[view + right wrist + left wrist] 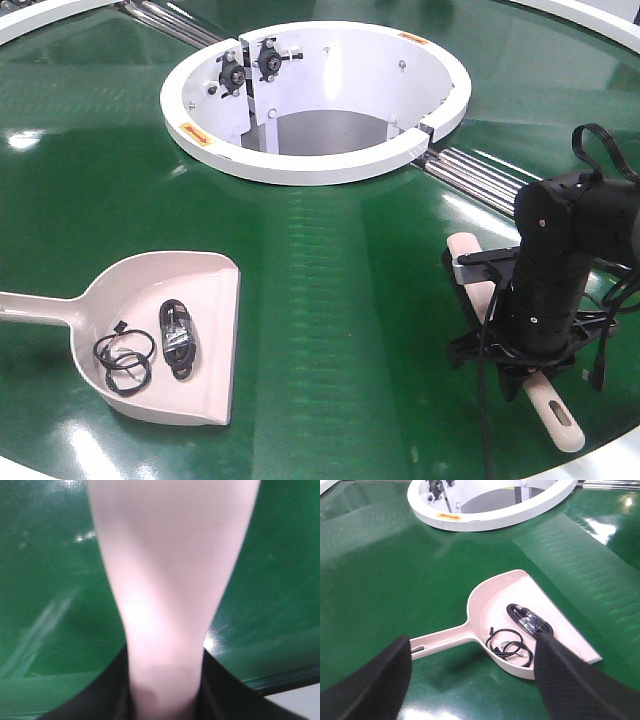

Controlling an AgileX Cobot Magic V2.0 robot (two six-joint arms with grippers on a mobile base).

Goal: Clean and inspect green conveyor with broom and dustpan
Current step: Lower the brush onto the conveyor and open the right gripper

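The pale dustpan (205, 285) lies on the green conveyor (340, 300) at the front left, holding a loose black wire loop (125, 360) and a bundled black cable (177, 338). In the left wrist view my left gripper (472, 642) hangs open above the dustpan (520, 587), its fingers spread apart and touching nothing. The broom (556, 412) lies on the belt at the front right. My right gripper (510, 365) is lowered onto its middle. In the right wrist view the jaws press both sides of the broom (170, 580). Its bristles are hidden.
The large white ring opening (300, 165) sits at the back centre, with steel rollers (480, 175) running off to its right. The belt's white outer rim (610, 455) curves close in front of the broom at the front right.
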